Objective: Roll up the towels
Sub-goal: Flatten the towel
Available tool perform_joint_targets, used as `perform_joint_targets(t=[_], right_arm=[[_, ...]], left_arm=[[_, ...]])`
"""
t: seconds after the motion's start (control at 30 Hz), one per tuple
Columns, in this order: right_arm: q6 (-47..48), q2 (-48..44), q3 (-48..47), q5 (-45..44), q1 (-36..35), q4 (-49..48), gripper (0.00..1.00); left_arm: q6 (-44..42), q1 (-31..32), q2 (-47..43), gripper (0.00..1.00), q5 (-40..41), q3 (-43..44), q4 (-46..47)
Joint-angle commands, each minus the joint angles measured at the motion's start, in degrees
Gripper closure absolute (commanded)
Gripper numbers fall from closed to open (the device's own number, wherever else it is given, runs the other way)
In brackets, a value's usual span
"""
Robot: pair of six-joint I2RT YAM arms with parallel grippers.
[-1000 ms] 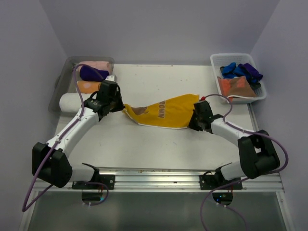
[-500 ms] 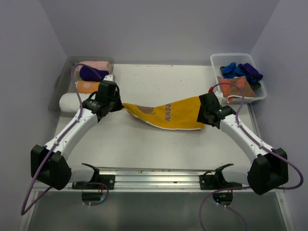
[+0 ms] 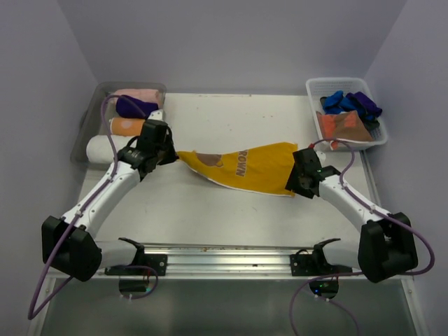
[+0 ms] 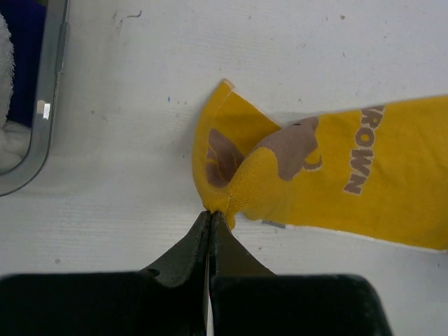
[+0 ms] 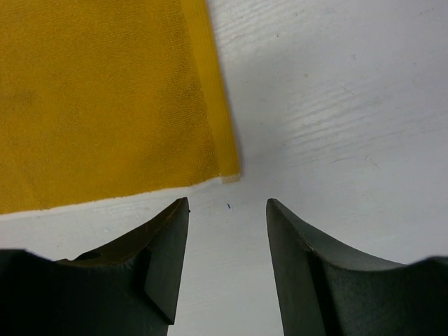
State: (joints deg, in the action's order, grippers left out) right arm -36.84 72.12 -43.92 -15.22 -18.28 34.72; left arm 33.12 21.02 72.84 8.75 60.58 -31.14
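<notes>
A mustard yellow towel with dark lettering lies stretched across the middle of the table. My left gripper is shut on its bunched left corner, and the left wrist view shows the closed tips pinching the yellow cloth. My right gripper stands open at the towel's right end. In the right wrist view the gripper has bare table between its fingers. The towel's corner lies flat just beyond the fingertips, not touching them.
A clear grey tray at the back left holds rolled pink, purple, orange and white towels. A white slotted basket at the back right holds blue, purple and rust-brown towels.
My right gripper has opened and let go of the towel's right corner, which now lies flat on the table. The towel has been drawn out longer. The left gripper keeps its hold.
</notes>
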Motion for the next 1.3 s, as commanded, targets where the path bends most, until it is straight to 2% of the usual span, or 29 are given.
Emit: perform_joint_targets(t=[0.0,0.2,0.47,0.57,0.6,0.77,1.07,1.27], right_arm=[[-4.9,0.22,3.05,5.2,2.46,-8.69,0.48],[-8.16,3.64,7.62,7.75,3.87,-16.6,0.51],[-8.6,7.07,7.97,5.82,3.87,-18.63,0.52],[-8.6,7.95,8.15,5.38,3.87,-18.64,0.67],[-8.6,8.04,8.15,5.29,3.87,-18.64,0.78],[-8.6,5.85,7.89,4.06,3.87,-16.89,0.96],[-4.48,-2.05,4.46,0.2,3.87,-9.16,1.0],[2.38,-8.56,-6.86,-4.98,3.96,-1.52,1.0]], left_arm=[[-1.92,-0.54,-2.17,1.0,0.92,-0.9,0.46],[-1.57,-0.45,-2.35,1.0,0.21,-1.43,1.25],[-1.66,-0.45,-1.65,1.0,-0.14,-1.08,1.6],[-1.66,-0.45,-1.56,1.0,-0.23,-0.99,1.6],[-1.66,-0.45,-1.56,1.0,-0.23,-0.9,1.69],[-1.66,-0.45,-1.65,1.0,0.03,-0.99,1.25],[-2.1,-0.45,-2.7,1.0,1.44,0.33,-0.15],[-3.42,-0.54,-3.67,1.0,1.18,9.89,-2.79]])
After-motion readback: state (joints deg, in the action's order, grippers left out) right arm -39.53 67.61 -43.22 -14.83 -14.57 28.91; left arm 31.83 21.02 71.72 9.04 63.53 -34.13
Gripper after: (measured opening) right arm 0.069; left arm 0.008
